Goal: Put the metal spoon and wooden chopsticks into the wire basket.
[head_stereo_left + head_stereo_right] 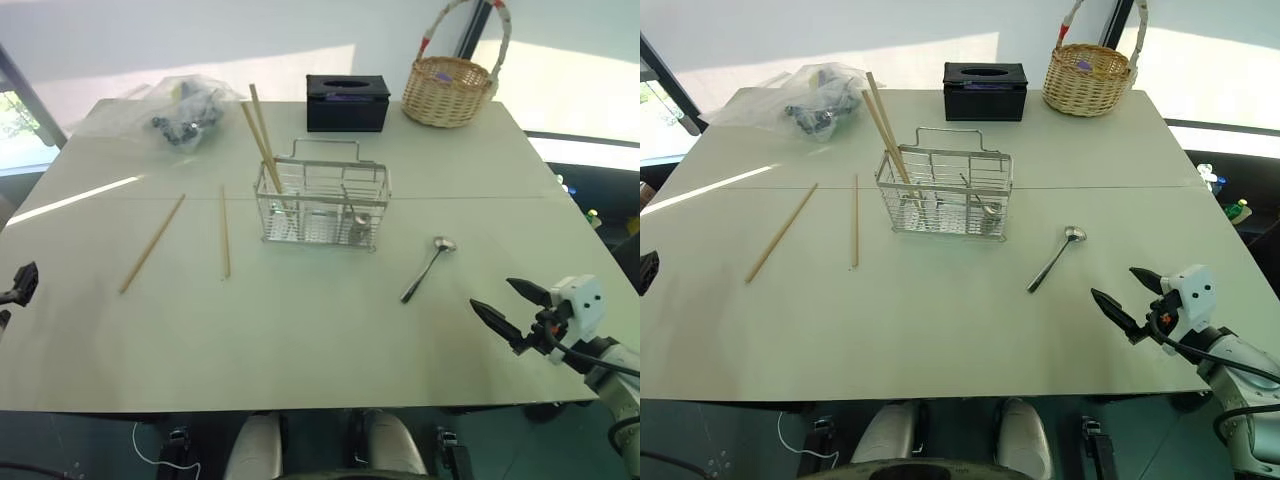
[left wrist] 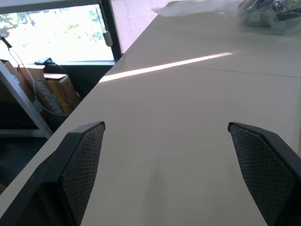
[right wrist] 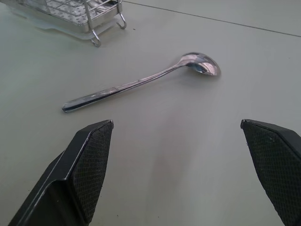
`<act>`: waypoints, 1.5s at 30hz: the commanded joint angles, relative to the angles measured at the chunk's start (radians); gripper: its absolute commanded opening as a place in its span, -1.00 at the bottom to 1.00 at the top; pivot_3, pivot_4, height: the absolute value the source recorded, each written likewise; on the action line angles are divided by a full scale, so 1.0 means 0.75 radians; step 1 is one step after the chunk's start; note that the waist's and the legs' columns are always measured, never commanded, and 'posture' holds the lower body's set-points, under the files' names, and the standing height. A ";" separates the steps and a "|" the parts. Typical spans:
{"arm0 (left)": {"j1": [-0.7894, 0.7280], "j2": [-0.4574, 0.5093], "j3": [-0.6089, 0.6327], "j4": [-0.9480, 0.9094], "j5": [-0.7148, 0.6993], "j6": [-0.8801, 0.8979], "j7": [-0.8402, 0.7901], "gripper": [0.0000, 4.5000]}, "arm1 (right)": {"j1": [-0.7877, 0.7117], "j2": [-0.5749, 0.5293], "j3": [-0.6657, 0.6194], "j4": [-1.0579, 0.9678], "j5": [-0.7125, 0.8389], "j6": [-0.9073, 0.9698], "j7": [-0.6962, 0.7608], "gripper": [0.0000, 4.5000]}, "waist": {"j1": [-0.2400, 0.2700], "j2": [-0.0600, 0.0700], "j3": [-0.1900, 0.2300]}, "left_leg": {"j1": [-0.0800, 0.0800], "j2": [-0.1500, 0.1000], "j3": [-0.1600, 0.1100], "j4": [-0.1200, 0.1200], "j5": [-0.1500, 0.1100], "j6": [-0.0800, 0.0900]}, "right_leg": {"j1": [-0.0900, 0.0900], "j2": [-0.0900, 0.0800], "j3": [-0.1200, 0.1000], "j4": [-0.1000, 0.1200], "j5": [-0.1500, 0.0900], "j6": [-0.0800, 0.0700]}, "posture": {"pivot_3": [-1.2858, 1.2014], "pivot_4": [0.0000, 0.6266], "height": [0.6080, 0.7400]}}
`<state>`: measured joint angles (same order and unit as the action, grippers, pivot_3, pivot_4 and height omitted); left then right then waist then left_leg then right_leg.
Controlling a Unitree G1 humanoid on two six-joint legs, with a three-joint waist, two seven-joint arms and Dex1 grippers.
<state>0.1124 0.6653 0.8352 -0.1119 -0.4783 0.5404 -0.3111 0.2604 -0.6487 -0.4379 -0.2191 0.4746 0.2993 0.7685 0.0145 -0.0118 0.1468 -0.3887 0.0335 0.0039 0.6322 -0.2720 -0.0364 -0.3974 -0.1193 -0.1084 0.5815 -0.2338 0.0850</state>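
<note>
The wire basket [image 1: 322, 205] stands mid-table with two wooden chopsticks [image 1: 262, 145] leaning out of its left end. Two more chopsticks [image 1: 152, 243] [image 1: 225, 231] lie flat on the table to its left. The metal spoon [image 1: 428, 268] lies right of the basket, bowl away from me; the right wrist view shows this spoon [image 3: 141, 84] just ahead of the fingers. My right gripper [image 1: 490, 291] hovers open near the front right edge, a short way from the spoon's handle. At the table's left edge my left gripper [image 1: 20, 283] is open and empty, well apart from the chopsticks.
A black tissue box [image 1: 347, 102] and a wicker basket [image 1: 447, 90] with a tall handle sit at the back. A clear plastic bag [image 1: 185, 108] lies at the back left. Cardboard boxes [image 2: 51, 89] stand on the floor beyond the table's left edge.
</note>
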 commanded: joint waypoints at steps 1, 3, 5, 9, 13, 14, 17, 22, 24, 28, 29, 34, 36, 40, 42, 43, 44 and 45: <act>-0.025 0.025 0.042 -0.023 -0.012 -0.005 0.014 0.97 | -0.008 -0.007 -0.020 -0.016 0.006 -0.009 -0.001 1.00 | 0.000 0.000 0.000 | 0.000 0.000 0.000 0.000 0.000 0.000 | 0.000 0.000 0.000 0.000 0.000 0.000 | 0.03 -0.52 0.57; -0.028 0.038 0.022 -0.024 -0.008 -0.005 -0.005 0.97 | -0.008 -0.004 -0.018 -0.019 0.005 -0.010 -0.004 1.00 | 0.000 0.000 0.000 | 0.000 0.000 0.000 0.001 0.000 0.000 | 0.000 0.000 0.000 0.001 0.000 0.000 | 0.03 -0.52 0.57; -0.030 0.040 0.010 -0.033 -0.009 0.002 -0.015 0.97 | -0.009 -0.006 -0.019 -0.018 0.003 -0.011 -0.005 1.00 | 0.000 0.000 0.000 | 0.001 0.000 0.000 0.001 0.000 0.000 | 0.000 0.000 0.000 0.001 0.000 0.000 | 0.03 -0.52 0.57; -0.039 0.049 -0.012 -0.046 0.003 0.007 -0.017 0.97 | -0.015 -0.011 -0.025 -0.026 0.008 -0.003 -0.012 1.00 | 0.001 0.000 0.000 | 0.002 0.000 0.000 0.001 0.000 0.000 | 0.000 0.000 0.000 0.002 0.000 0.000 | 0.03 -0.52 0.57; -0.050 0.051 -0.029 -0.063 0.007 0.005 -0.019 0.97 | -0.025 -0.020 -0.032 -0.011 0.011 -0.002 -0.008 1.00 | 0.000 0.000 0.000 | 0.002 0.000 0.000 0.001 0.000 0.000 | 0.001 0.000 0.000 0.002 0.000 0.000 | 0.03 -0.52 0.57; -0.055 0.052 -0.031 -0.071 0.004 0.007 -0.021 0.97 | -0.032 -0.027 -0.030 -0.003 0.005 -0.004 -0.005 1.00 | 0.000 0.000 0.000 | 0.002 0.000 0.000 0.001 0.000 0.000 | 0.001 0.000 0.000 0.002 0.000 0.000 | 0.03 -0.52 0.57; -0.067 0.046 -0.026 -0.101 -0.013 0.034 -0.014 0.97 | -0.074 -0.054 -0.039 0.011 0.005 0.009 -0.008 1.00 | -0.002 -0.001 -0.001 | 0.002 0.000 0.000 0.001 0.000 0.000 | 0.002 0.000 0.000 0.002 0.000 0.000 | 0.03 -0.52 0.57; -0.069 0.064 -0.034 -0.097 -0.017 0.059 -0.045 0.97 | -0.077 -0.068 -0.061 -0.044 0.037 0.048 -0.016 1.00 | -0.001 -0.005 -0.003 | 0.002 0.000 0.000 0.001 0.000 0.000 | 0.005 0.000 0.000 0.003 0.000 0.000 | 0.03 -0.52 0.57; -0.091 0.082 -0.048 -0.081 -0.020 0.067 -0.060 0.97 | -0.072 -0.069 -0.066 -0.056 0.039 0.054 -0.017 1.00 | 0.001 -0.005 -0.003 | 0.002 0.000 0.000 0.001 0.000 0.000 | 0.005 0.001 0.000 0.004 0.000 0.000 | 0.03 -0.52 0.57; -0.135 0.138 -0.106 -0.101 -0.080 0.133 -0.157 0.97 | -0.078 -0.077 -0.076 -0.077 0.043 0.087 -0.035 1.00 | 0.003 -0.004 -0.003 | 0.002 0.000 0.000 0.003 0.000 0.000 | 0.004 0.000 0.000 0.003 0.000 0.000 | 0.03 -0.52 0.57; -0.147 0.161 -0.126 -0.116 -0.108 0.161 -0.198 0.97 | -0.084 -0.083 -0.077 -0.089 0.047 0.109 -0.045 1.00 | 0.002 -0.004 -0.002 | 0.003 0.000 0.000 0.003 0.000 0.000 | 0.004 0.000 0.000 0.003 0.000 0.000 | 0.03 -0.52 0.57; -0.215 0.346 -0.251 -0.195 -0.291 0.304 -0.507 0.97 | -0.118 -0.199 -0.027 -0.211 0.055 0.241 -0.016 1.00 | -0.001 -0.002 -0.001 | 0.002 0.000 0.000 0.005 0.000 0.000 | 0.002 0.000 0.000 0.005 0.000 0.000 | 0.03 -0.52 0.57; -0.288 0.438 -0.330 -0.220 -0.352 0.337 -0.631 0.97 | -0.174 -0.271 0.018 -0.229 0.043 0.255 0.033 1.00 | -0.001 -0.001 0.000 | 0.002 0.000 0.000 0.005 0.000 0.000 | 0.001 0.000 0.000 0.005 0.000 0.000 | 0.03 -0.52 0.57; -0.465 0.572 -0.511 -0.276 -0.457 0.383 -0.853 0.97 | -0.369 -0.412 0.133 -0.159 -0.009 0.197 0.168 1.00 | -0.004 0.003 0.002 | 0.002 0.000 0.001 0.006 0.000 0.000 | 0.001 0.001 0.000 0.004 0.000 0.000 | 0.03 -0.52 0.57; -0.524 0.600 -0.588 -0.300 -0.473 0.379 -0.926 0.97 | -0.459 -0.454 0.186 -0.102 -0.034 0.154 0.232 1.00 | -0.004 0.004 0.003 | 0.002 0.000 0.002 0.006 0.000 0.000 | 0.001 0.001 0.000 0.004 0.000 0.000 | 0.03 -0.52 0.57; -0.543 0.607 -0.616 -0.304 -0.474 0.378 -0.948 0.97 | -0.494 -0.469 0.210 -0.076 -0.047 0.135 0.258 1.00 | -0.003 0.004 0.003 | 0.002 0.000 0.002 0.005 0.000 0.000 | 0.002 0.000 0.000 0.004 0.000 0.000 | 0.03 -0.52 0.57; -0.572 0.610 -0.655 -0.312 -0.477 0.377 -0.973 0.97 | -0.554 -0.488 0.253 -0.040 -0.068 0.105 0.301 1.00 | -0.003 0.004 0.002 | 0.001 0.000 0.002 0.004 0.001 0.001 | 0.005 0.001 0.001 0.004 0.000 0.000 | 0.03 -0.52 0.57; -0.602 0.609 -0.695 -0.319 -0.476 0.373 -0.995 0.97 | -0.622 -0.506 0.301 0.002 -0.094 0.069 0.349 1.00 | -0.003 0.004 0.002 | 0.002 0.000 0.002 0.003 0.001 0.001 | 0.005 0.001 0.001 0.004 0.000 0.000 | 0.03 -0.52 0.57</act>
<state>-0.3032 1.1083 0.3422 -0.3346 -0.8255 0.8246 -1.0265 -0.1546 -1.0044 -0.2427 -0.2467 0.4293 0.3987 0.9787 0.0120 -0.0090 0.1486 -0.3877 0.0331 0.0055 0.6333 -0.2714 -0.0359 -0.3944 -0.1184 -0.1080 0.5846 -0.2336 0.0851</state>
